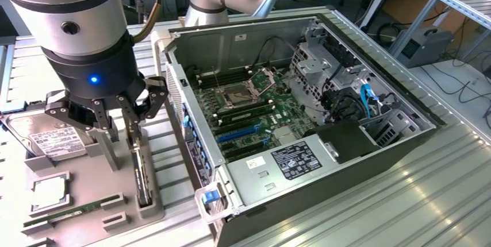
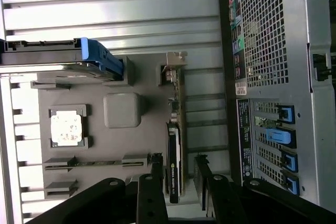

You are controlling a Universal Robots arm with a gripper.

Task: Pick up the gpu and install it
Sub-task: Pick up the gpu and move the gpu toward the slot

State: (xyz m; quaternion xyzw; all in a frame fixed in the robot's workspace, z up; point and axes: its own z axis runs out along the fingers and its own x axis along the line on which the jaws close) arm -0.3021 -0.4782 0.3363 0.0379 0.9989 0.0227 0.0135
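Note:
The gpu [image 1: 142, 172] is a thin dark card standing on its edge in a slot of the grey holder tray [image 1: 88, 186], at the exterior view's left. In the wrist view the gpu [image 2: 175, 150] shows edge-on, with its silver bracket [image 2: 176, 62] at the far end. My gripper [image 1: 126, 143] hangs low over the card and is open. Its two black fingers [image 2: 156, 187] straddle the card's near end, with a gap on each side. The gripper [image 2: 178, 177] holds nothing.
The open computer case [image 1: 399, 138] lies at the exterior view's right, with its motherboard [image 1: 253, 106] and blue slots [image 1: 236, 133] exposed. Its vented rear panel [image 2: 273, 51] is near the tray. The tray also holds a hard drive [image 1: 54, 141], a CPU [image 1: 48, 192] and a RAM stick [image 1: 69, 212].

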